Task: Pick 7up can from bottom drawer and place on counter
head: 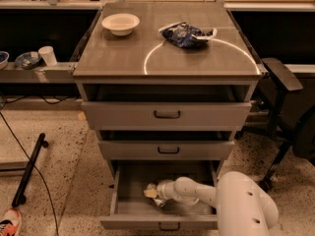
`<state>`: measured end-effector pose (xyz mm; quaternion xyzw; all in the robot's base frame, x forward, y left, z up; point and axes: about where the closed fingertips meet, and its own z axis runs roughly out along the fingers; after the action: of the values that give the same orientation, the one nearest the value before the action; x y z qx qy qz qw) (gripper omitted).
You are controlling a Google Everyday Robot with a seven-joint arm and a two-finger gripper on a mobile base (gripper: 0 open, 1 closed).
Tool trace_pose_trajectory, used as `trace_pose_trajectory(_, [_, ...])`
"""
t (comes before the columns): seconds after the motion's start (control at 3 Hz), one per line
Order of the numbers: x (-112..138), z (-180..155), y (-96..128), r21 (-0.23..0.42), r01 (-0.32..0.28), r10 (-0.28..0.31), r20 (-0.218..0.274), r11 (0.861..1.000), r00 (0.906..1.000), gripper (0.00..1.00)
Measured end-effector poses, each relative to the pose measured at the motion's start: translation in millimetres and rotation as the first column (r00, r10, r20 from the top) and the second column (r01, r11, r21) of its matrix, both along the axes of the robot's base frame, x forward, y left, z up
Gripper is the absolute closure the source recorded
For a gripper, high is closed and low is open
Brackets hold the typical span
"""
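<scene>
Camera view: the counter (118, 58) sits well above the gripper and back from it, with the two partly open drawers in between. Any place move has to go up and over the cabinet's front edge. On top, far above the tool, are the white circle (145, 63), a blue snack bag (186, 35) on the circle's far arc, and a bowl (120, 22) up-left of that.

The bottom drawer (147, 223) is pulled open, and the gripper is inside it, about mid-floor and left of centre. The arm (197, 191) comes in from the right over the drawer's right side, running roughly level and pointing left.

Gripper (156, 191) is at the arm's left end, low over the drawer floor. It's partly open and closing; can't tell whether it's clamped on anything. There's a pale yellowish bit at its left tip, and I can't tell what that is.

7up can (160, 202) is the small silvery shape just under the gripper tip on its near side, toward the drawer front. It's touching or all but touching; I can't separate them. It's too small to call its long axis.

My read: this is the grasp stage, and the can hasn't been lifted out. The relation that matters is the can lying under and slightly toward the front of the tool. The way out is straight up first, since the middle drawer's front overhangs behind.
</scene>
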<state>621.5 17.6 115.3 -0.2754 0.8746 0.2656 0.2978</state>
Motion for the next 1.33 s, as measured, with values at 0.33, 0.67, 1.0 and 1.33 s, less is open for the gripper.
trace_pose_trajectory(0.33, [0, 2, 0, 0.0, -0.001, 0.001, 0.0, 1.0, 1.0, 0.99])
trace_pose_trajectory(0.67, [-21, 41, -6, -0.09, -0.163, 0.171, 0.092, 0.983, 0.981, 1.0])
trace_pose_trajectory(1.0, [-26, 116, -20, -0.272, -0.343, 0.409, 0.242, 0.899, 0.8798, 1.0])
trace_pose_trajectory(1.33, [-30, 152, -14, -0.294, -0.381, 0.458, 0.264, 0.876, 0.8489, 1.0])
